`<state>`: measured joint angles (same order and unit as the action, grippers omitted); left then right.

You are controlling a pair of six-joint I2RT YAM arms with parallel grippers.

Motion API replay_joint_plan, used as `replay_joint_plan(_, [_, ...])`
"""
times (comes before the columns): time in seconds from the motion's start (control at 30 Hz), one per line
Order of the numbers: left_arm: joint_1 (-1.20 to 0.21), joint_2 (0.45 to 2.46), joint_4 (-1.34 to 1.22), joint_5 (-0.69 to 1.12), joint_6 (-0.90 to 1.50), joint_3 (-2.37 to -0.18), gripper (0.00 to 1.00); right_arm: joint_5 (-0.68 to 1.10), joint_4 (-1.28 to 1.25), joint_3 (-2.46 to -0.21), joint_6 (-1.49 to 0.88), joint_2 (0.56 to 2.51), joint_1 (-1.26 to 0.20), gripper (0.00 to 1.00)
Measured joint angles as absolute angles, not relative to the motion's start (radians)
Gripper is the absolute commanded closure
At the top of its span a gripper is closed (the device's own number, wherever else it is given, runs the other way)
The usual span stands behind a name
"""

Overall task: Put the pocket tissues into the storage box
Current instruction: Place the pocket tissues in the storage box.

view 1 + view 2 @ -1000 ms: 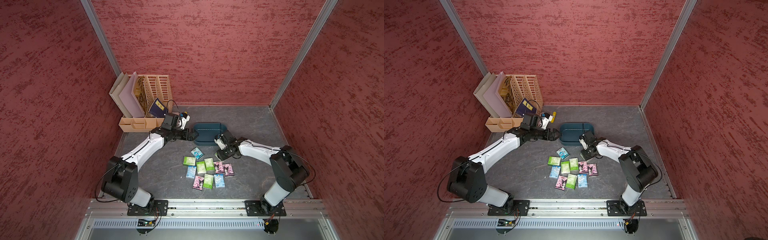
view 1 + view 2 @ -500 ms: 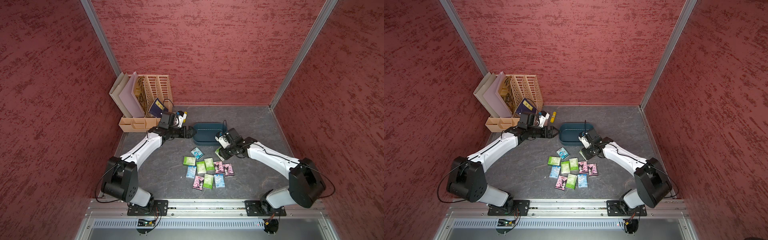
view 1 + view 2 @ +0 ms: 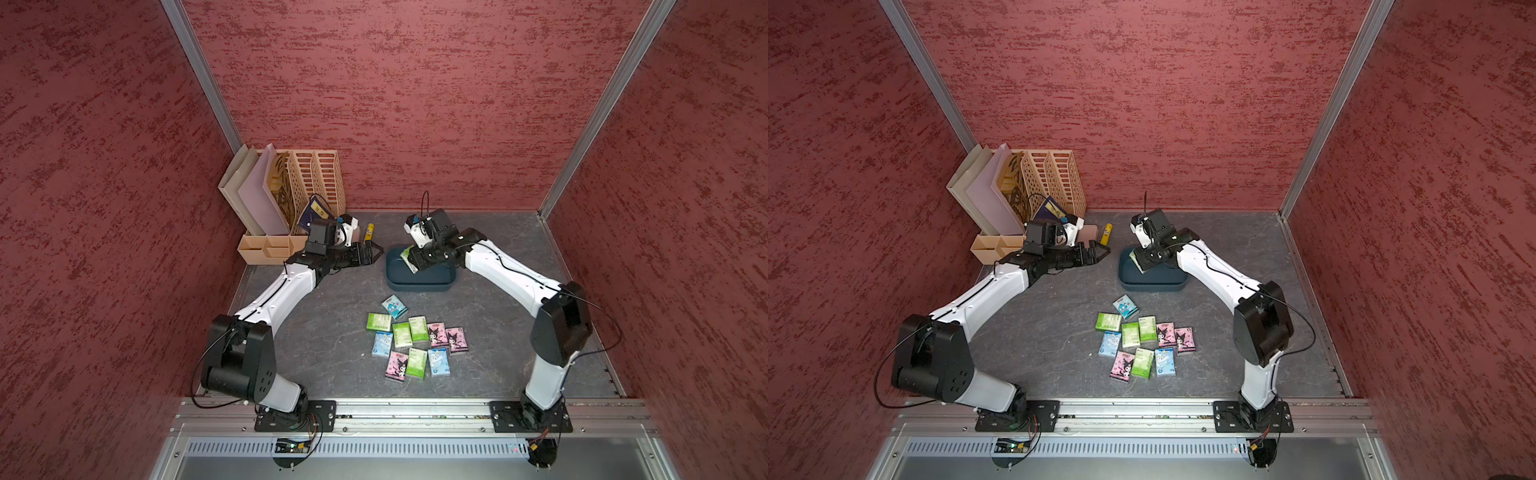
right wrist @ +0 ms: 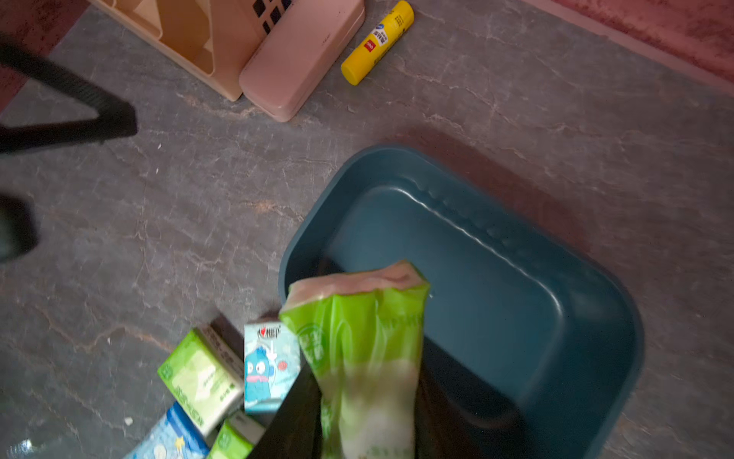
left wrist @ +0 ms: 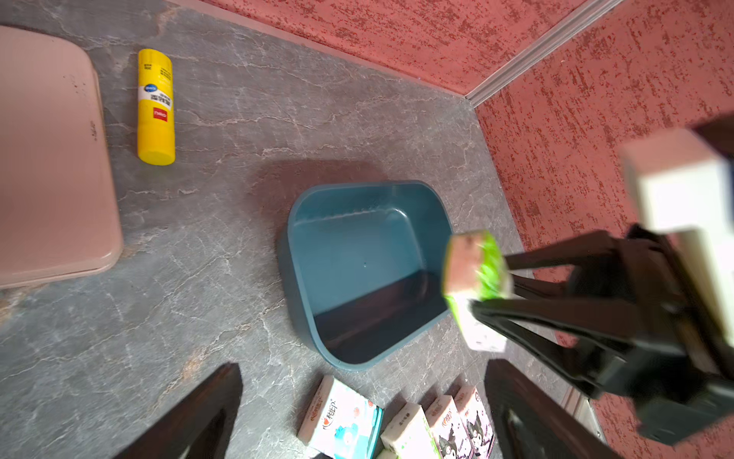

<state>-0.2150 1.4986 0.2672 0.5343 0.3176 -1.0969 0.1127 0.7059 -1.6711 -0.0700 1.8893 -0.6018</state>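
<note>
My right pincer (image 4: 365, 409) is clenched on a green pack (image 4: 365, 341), tilted above the storage box (image 3: 415, 286) near one rounded rim corner. My left pincer (image 3: 376, 251) gapes wide, apart from the rim. The other packs (image 3: 415, 345) lie on the table (image 3: 332, 353).

One green pack (image 4: 357, 349) hangs over teal storage box (image 4: 516, 298); ten pocket tissues (image 3: 417, 328) lie nearby.

The right claw (image 3: 414, 261), gripping a green pack (image 4: 365, 349), has risen from beside the pile (image 3: 417, 345) and now hangs over the storage box (image 3: 415, 286).
</note>
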Motion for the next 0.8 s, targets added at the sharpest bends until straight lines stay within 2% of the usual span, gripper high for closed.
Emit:
replay_joint_plan(0.37, [-0.185, 1.491, 0.261, 0.495, 0.336, -1.069, 0.0, 0.108, 0.757, -1.779, -0.379, 2.099, -0.616, 0.64])
replay_joint_plan(0.8, [-0.184, 1.49, 0.256, 0.492, 0.336, -1.027, 0.0, 0.077, 0.767, -1.983, -0.517, 2.312, -0.602, 0.62])
